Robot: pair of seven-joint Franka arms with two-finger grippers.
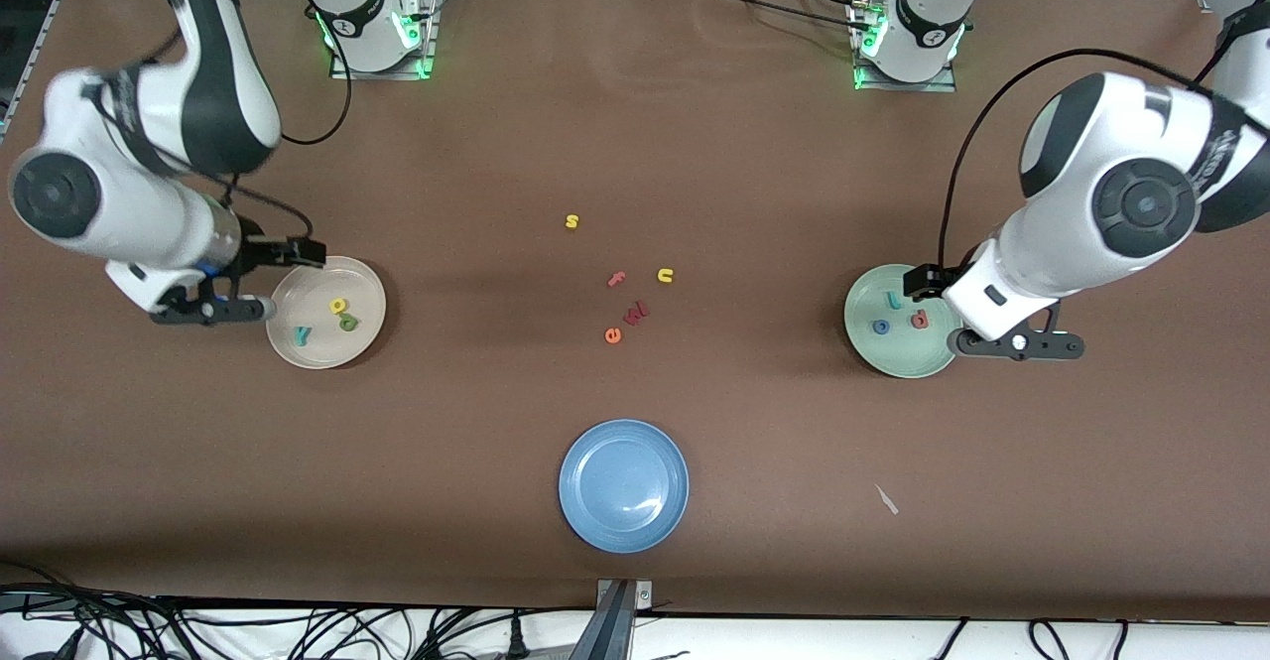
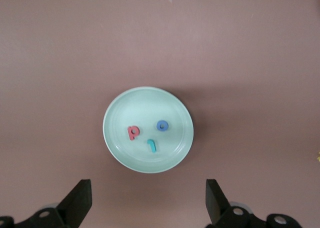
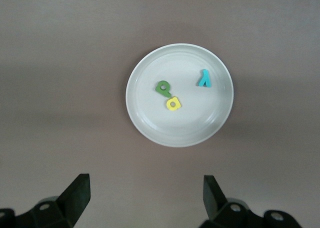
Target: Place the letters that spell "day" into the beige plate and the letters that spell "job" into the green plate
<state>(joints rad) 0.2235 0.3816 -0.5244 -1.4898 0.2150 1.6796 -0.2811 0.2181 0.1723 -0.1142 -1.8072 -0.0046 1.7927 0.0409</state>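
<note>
The beige plate (image 1: 362, 288) holds the yellow a (image 1: 338, 306), green d (image 1: 347, 323) and teal y (image 1: 303, 335). My right gripper (image 1: 213, 311) hangs open and empty over the table beside this plate, toward the right arm's end; its wrist view shows the same plate (image 3: 150, 123) ahead of the right gripper (image 3: 146, 200). The green plate (image 1: 898, 354) holds the teal j (image 1: 894, 300), blue o (image 1: 881, 327) and pink b (image 1: 920, 320). My left gripper (image 1: 1017, 344) hangs open and empty beside it; its wrist view shows the left gripper (image 2: 148, 203) with nothing between its fingers.
A blue plate (image 1: 623, 484) lies nearest the front camera, mid-table. Loose letters lie in the middle: yellow s (image 1: 571, 221), yellow u (image 1: 665, 275), pink f (image 1: 616, 279), a dark red letter (image 1: 636, 314) and orange e (image 1: 612, 335). A white scrap (image 1: 886, 499) lies toward the left arm's end.
</note>
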